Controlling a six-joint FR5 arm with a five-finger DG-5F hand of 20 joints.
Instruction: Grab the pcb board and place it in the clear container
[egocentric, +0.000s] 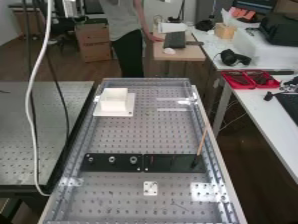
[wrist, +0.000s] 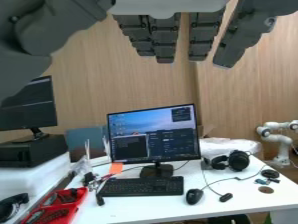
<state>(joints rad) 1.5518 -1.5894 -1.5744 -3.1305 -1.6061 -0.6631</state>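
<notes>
Our hand (wrist: 165, 42) is released, its fingers straight and holding nothing

In the wrist view we see a monitor (wrist: 154, 134) beyond it, over a keyboard (wrist: 141, 186) and a mouse (wrist: 194, 196) on the white surface (wrist: 226, 204); in the high view we find a white box (egocentric: 115, 100) on a white plate (egocentric: 128, 111) towards the far end of the perforated surface (egocentric: 143, 137), two black strips (egocentric: 174, 163) lying end to end across it, and a small pale plate (egocentric: 150, 188) nearer us; we cannot tell which piece is the pcb board or the clear container
</notes>
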